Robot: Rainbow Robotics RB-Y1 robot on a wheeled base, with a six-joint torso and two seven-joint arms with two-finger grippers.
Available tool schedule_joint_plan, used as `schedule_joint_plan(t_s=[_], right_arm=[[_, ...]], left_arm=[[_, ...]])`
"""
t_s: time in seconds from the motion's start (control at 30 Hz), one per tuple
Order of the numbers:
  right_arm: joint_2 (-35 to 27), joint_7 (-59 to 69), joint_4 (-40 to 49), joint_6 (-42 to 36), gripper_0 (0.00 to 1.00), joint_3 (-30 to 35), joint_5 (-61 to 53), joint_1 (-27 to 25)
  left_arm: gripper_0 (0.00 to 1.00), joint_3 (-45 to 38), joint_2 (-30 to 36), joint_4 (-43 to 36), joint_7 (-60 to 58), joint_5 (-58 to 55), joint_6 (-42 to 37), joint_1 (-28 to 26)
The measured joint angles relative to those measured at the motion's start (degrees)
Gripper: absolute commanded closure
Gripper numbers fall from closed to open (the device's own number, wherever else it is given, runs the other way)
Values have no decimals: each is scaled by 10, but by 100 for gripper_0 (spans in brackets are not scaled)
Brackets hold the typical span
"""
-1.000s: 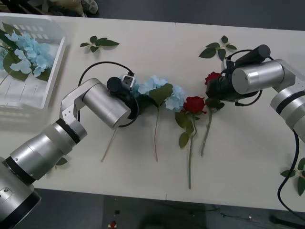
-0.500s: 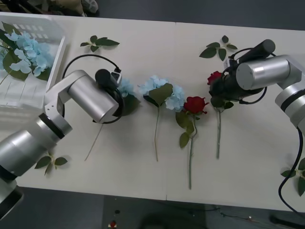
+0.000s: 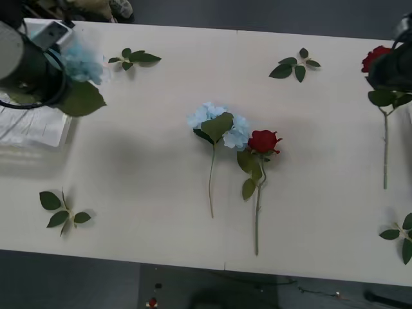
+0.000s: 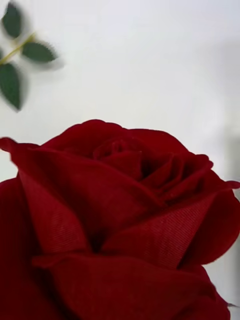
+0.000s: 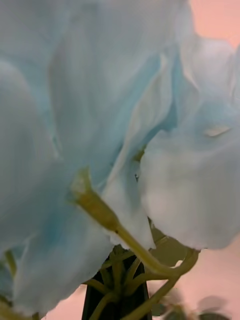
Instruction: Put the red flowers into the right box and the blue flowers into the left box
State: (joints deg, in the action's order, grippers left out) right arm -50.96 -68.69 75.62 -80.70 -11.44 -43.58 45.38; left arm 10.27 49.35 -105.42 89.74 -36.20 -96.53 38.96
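Left end effector (image 3: 48,61), upper left over white plastic tray (image 3: 38,132), gripping pale-blue hydrangea (image 3: 82,61) for drop. Right end effector (image 3: 393,67), far right edge, clamping deep-red rose (image 3: 374,58), stem dangling clear of pale surface (image 3: 141,167).

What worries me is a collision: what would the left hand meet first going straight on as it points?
The blue flower the left hand holds; past the petals, probably bare table, though depth is unclear.

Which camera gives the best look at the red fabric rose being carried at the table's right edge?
The right wrist view: the carried red fabric rose shows its petals close up. The front view shows its bloom, leaves and hanging stem. The left wrist view shows pale blue hydrangea petals instead.
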Motion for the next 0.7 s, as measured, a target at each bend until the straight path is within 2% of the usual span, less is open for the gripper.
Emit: schedule_joint_plan(t_s=[0.1,0.23,0.33,0.43,0.53,0.7], right_arm=[[-21,-92,-4,-4,100,30,38,0],[-50,-167,-41,20,100,32,84,0],[-64,-171,-90,63,100,22,127,0],[-68,-233,-147,115,100,19,159,0],[-68,-284,-205,178,100,19,180,0],[-68,-284,-294,270,100,19,204,0]], left_arm=[[100,-45,29,34,46,-20,-23,0],[100,-88,52,142,157,-25,-23,0],[100,-108,63,237,244,-25,20,0],[100,-107,72,310,274,-22,74,0],[100,-107,73,354,275,5,116,0],[100,-102,73,406,332,33,180,0]])
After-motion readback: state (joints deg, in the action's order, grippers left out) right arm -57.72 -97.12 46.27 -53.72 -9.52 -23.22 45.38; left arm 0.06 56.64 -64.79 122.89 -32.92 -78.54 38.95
